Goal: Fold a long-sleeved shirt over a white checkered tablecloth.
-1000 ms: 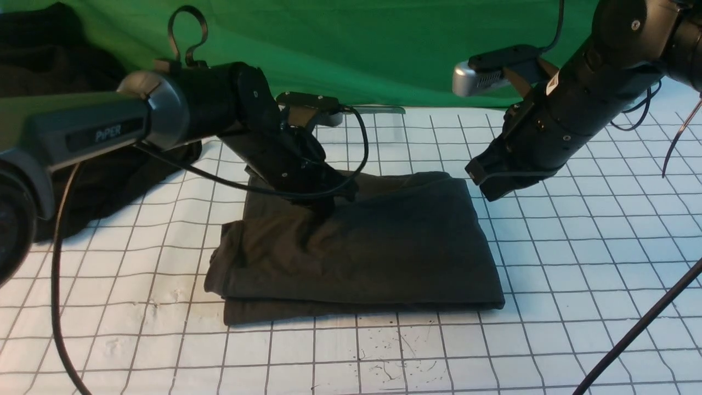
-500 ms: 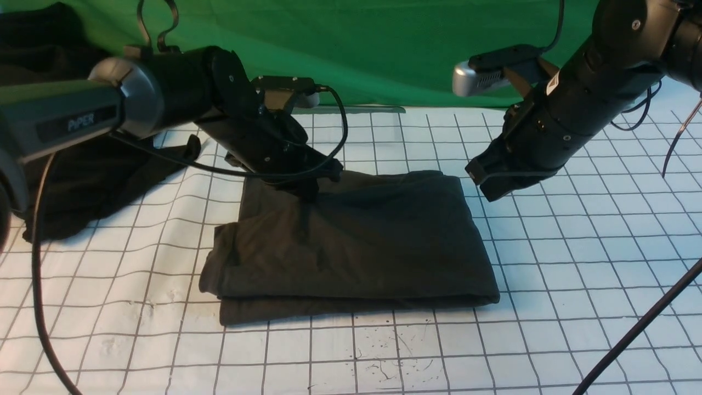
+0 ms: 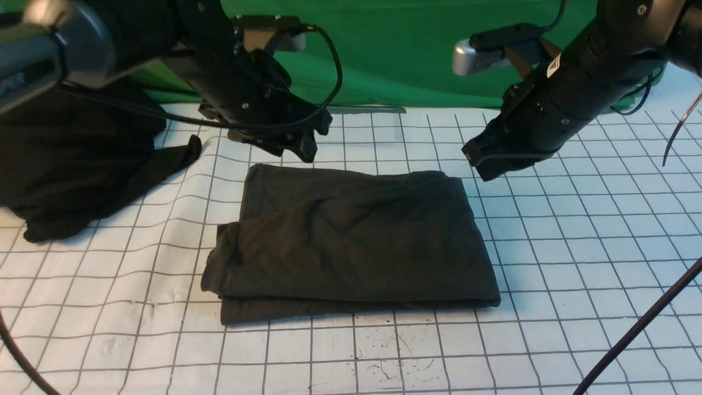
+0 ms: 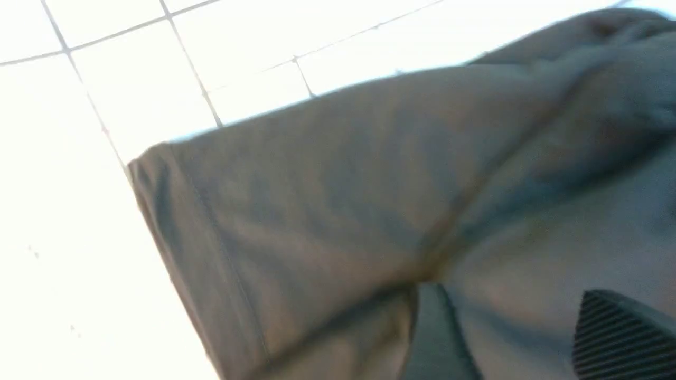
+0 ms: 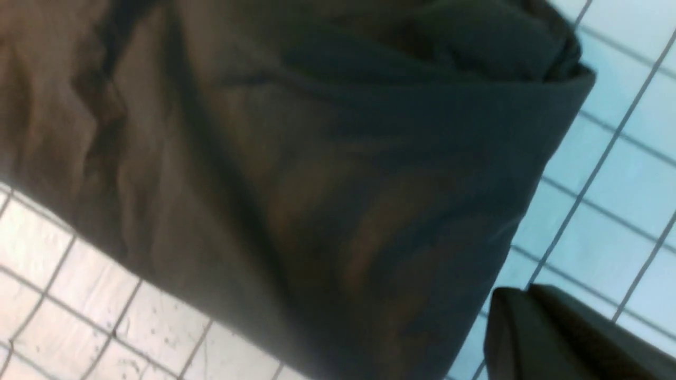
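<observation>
We see the long-sleeved shirt point(image 3: 351, 241) lying folded into a rough rectangle on the white checkered tablecloth point(image 3: 576, 263). Our left end effector point(image 3: 299, 148) hangs above the shirt's far left corner, fingers point(image 4: 438, 338) spread and holding nothing. Our right end effector point(image 3: 488, 159), pressed together and empty, hovers off the far right corner.

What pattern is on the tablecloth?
White with thin grey squares, the tablecloth shows best in the front view.
</observation>
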